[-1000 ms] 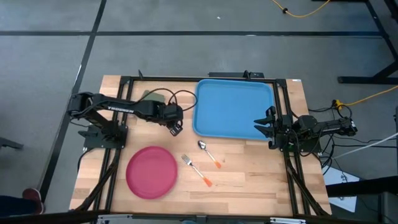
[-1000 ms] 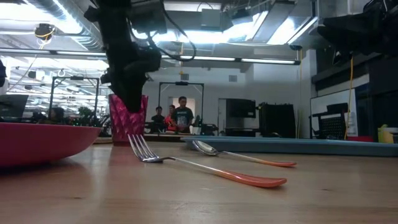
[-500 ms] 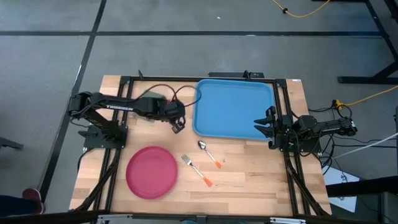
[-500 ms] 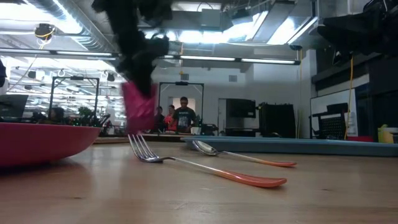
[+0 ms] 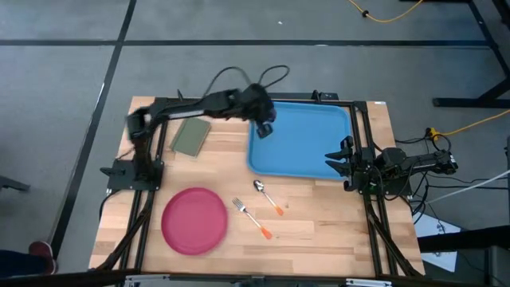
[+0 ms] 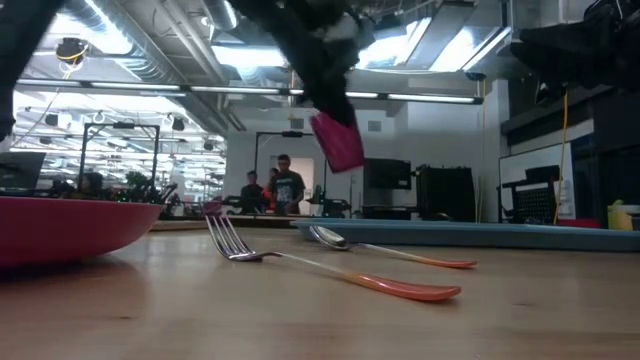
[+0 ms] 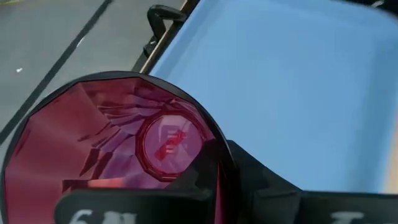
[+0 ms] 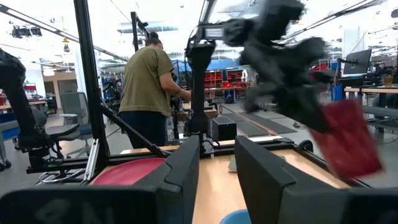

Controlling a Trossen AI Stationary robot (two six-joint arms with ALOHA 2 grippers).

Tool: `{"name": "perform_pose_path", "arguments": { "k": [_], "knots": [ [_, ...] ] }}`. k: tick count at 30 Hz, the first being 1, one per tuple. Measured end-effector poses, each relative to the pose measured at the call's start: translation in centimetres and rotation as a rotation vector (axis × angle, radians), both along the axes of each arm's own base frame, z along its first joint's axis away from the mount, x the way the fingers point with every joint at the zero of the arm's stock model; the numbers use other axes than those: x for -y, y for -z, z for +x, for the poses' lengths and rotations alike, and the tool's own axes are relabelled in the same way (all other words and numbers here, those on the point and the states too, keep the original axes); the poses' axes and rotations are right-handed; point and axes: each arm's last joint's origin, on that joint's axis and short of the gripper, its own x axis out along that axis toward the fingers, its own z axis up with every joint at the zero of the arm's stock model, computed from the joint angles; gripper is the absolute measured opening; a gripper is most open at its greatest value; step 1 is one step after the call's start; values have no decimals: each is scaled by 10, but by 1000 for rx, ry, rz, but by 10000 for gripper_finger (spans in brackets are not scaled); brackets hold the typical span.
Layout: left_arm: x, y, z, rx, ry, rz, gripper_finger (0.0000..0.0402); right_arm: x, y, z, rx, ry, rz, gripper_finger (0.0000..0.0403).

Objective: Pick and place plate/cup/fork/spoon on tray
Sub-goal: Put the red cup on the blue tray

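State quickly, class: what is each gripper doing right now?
Left gripper: shut on the small red-magenta plastic cup, carried above the light-blue rectangular plastic tray.
Right gripper: open, holding nothing, waiting at the tray's right edge.

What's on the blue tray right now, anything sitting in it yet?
Nothing rests on the tray. The left gripper holds the cup in the air above its left end; the patch of tray beneath them is covered.

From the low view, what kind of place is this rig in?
Likely a robotics lab or open workshop: exposed ceiling ducts, a person at workbenches, and equipment racks behind the table.
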Motion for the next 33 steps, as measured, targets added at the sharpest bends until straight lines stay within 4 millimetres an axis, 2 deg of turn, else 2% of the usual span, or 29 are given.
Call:
{"name": "perform_pose_path", "arguments": {
  "k": [5, 10, 15, 18, 26, 33],
  "knots": [
    [-33, 18, 31, -99, 11, -21, 6, 0, 0, 0, -1, 0, 0, 108],
    [-54, 46, 43, -164, 20, -105, 6, 0, 0, 0, -2, 0, 0, 108],
    [-59, 69, 41, -284, -22, -122, 6, 0, 0, 0, -2, 0, 0, 108],
    [-60, 68, 41, -275, -27, -109, 8, 0, 0, 0, -2, 0, 0, 108],
    [-56, 69, 40, -300, -25, -117, 66, 0, 0, 0, -2, 0, 0, 108],
    [-52, 69, 44, -303, -41, -77, 74, 0, 0, 0, -2, 0, 0, 108]
  ]
}}
